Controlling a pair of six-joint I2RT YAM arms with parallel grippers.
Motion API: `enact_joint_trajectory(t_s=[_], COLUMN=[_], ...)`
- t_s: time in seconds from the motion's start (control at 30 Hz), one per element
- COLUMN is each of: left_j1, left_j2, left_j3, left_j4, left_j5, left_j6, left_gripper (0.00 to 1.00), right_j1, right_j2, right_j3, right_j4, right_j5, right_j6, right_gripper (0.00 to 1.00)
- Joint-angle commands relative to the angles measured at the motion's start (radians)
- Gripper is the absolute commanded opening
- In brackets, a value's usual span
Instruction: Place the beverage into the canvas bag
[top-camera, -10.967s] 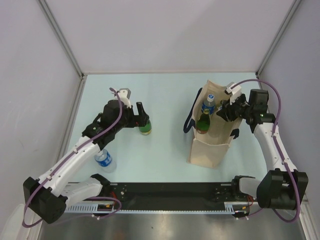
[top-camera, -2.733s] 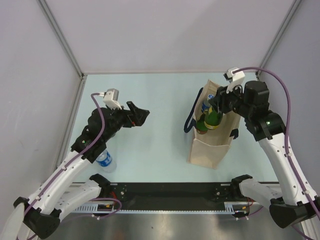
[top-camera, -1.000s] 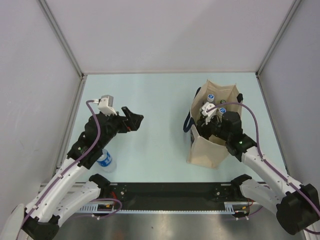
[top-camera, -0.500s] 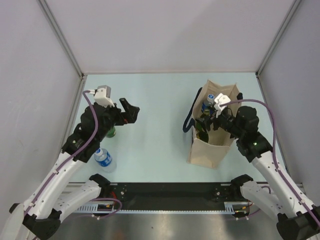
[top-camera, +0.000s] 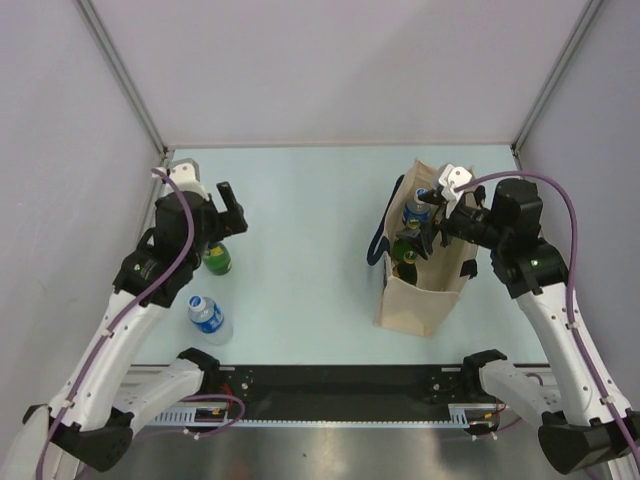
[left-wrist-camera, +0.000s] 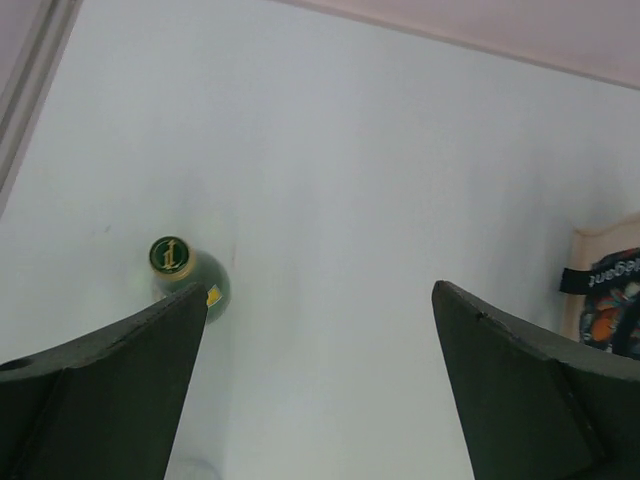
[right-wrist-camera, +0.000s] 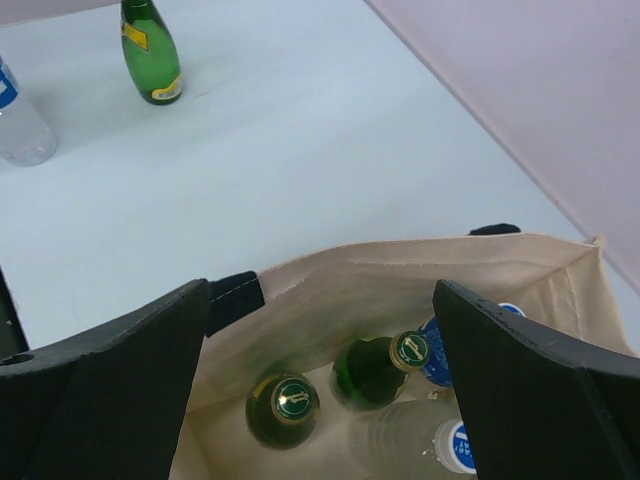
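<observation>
Overhead and both downward-looking wrist cameras share the green bottle (top-camera: 217, 258).

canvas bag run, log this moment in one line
left gripper: open, empty, near standing green glass bottle | right gripper: open, empty, above beige canvas bag | bag: four bottles inside

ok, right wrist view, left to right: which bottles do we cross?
clear water bottle → green bottle on the table → left green bottle inside the canvas bag → right green bottle inside it. The blue-capped bottles in the bag overlap that last one, so they are left out.
</observation>
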Motion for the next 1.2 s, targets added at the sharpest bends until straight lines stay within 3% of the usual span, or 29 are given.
enact_joint_trajectory(t_s=[0.0,0.27,0.63,0.87,0.97,1.17], left_j1=[0.109,0.305,0.370,0.400,0.404,0.405], left_j2=[0.055,0.132,0.324,0.397,0.430,0.465], left_j3=[0.053,0.002,0.025,0.005,0.019,0.031], left_j4=[-0.118,-0.113,-0.145,-0.110,-0.105,-0.101], left_j5=[-0.024,0.108,0.123,0.118,0.114,0.120], left_j6=[-0.059,-0.146,-0.174,-0.156,-0.142,-0.137], left_gripper=[1.00,0.98,0.93,0.82,0.68,0.51], right_j1=[-0.036,-0.076,-0.118,-0.136,-0.142,-0.153], right_j2=[0.039,0.081,0.090,0.085,0.085,0.081], right_j3=[0.073,0.120,0.118,0.109,0.106,0.100], right_j4=[-0.066,-0.095,-0.077,-0.069,-0.067,-0.066], right_j5=[-0.097,-0.121,-0.146,-0.150,-0.150,-0.149], right_j6=[0.018,0.060,0.103,0.118,0.121,0.124], right_gripper=[1.00,1.00,1.00,1.00,1.00,1.00])
